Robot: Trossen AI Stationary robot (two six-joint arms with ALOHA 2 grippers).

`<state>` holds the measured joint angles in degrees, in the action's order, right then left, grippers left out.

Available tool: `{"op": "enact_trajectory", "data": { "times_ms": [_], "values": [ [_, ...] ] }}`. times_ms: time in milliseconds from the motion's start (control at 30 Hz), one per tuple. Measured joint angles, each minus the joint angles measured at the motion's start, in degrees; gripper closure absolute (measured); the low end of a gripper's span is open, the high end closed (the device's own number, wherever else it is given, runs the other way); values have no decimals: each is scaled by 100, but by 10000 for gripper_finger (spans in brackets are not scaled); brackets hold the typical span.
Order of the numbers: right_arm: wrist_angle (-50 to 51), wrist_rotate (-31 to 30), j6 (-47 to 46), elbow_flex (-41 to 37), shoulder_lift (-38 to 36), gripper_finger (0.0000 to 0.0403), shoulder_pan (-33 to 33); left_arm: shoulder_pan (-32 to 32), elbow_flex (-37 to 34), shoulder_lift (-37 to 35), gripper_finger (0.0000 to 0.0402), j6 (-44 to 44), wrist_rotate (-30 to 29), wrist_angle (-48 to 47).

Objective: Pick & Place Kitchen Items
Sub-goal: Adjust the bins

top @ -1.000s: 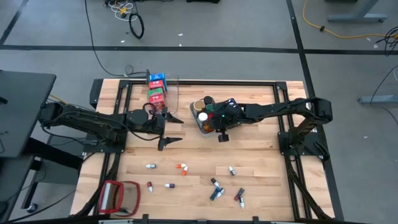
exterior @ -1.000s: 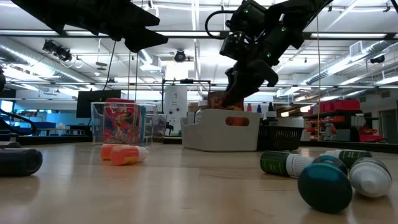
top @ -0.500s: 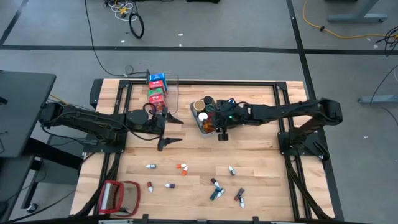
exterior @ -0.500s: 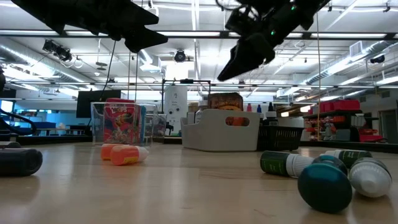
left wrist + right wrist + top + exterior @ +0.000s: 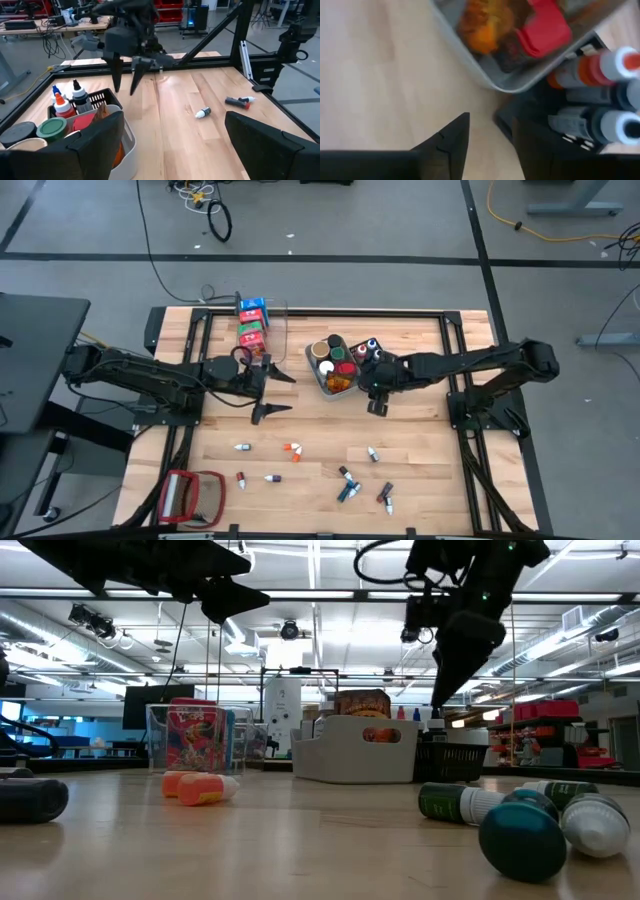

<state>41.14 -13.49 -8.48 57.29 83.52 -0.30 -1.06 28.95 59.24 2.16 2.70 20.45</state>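
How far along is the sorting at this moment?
Done: cartons in the clear bin, jars in the grey bin, bottles in the black bin. In hand: nothing; the right gripper and left gripper hang open, empty. Left: loose bottles on the table.

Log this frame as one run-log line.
left gripper: open, empty, beside clear bin | right gripper: open, empty, above table beside grey bin | loose bottles: lying on table

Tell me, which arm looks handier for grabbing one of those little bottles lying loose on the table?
Probably the right: its open, empty gripper hangs nearest the loose bottle.
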Motion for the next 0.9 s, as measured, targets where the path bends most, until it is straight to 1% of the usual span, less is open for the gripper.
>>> {"op": "enact_trajectory", "data": {
  "times_ms": [67,167,300,400,433,533,667,700,733,833,900],
  "values": [
    [-113,-61,-118,-118,50,259,11,2,0,-2,46,-1,-6,2],
    [-666,105,136,-378,145,283,18,1,0,-1,46,-1,-6,3],
    [-1339,203,475,-694,217,337,16,0,0,-1,46,-164,-6,3],
    [-1692,194,524,-701,211,386,16,1,0,-2,46,-208,-6,4],
    [-1739,195,555,-701,211,393,16,1,0,0,46,-175,-6,4],
    [-1784,222,587,-701,213,391,14,2,0,0,46,-19,-6,4],
    [-1438,655,201,-701,226,397,12,0,0,0,46,6,-6,2],
    [-1333,660,135,-703,226,398,14,2,0,0,46,6,-6,2],
    [-1310,569,88,-745,226,398,16,1,0,-2,46,6,-6,2],
    [-1418,-172,-69,-923,230,397,-30,0,0,-2,46,8,-6,2],
    [-1599,-326,-119,-986,233,399,-120,0,0,0,46,10,-6,2]
  ]
}}
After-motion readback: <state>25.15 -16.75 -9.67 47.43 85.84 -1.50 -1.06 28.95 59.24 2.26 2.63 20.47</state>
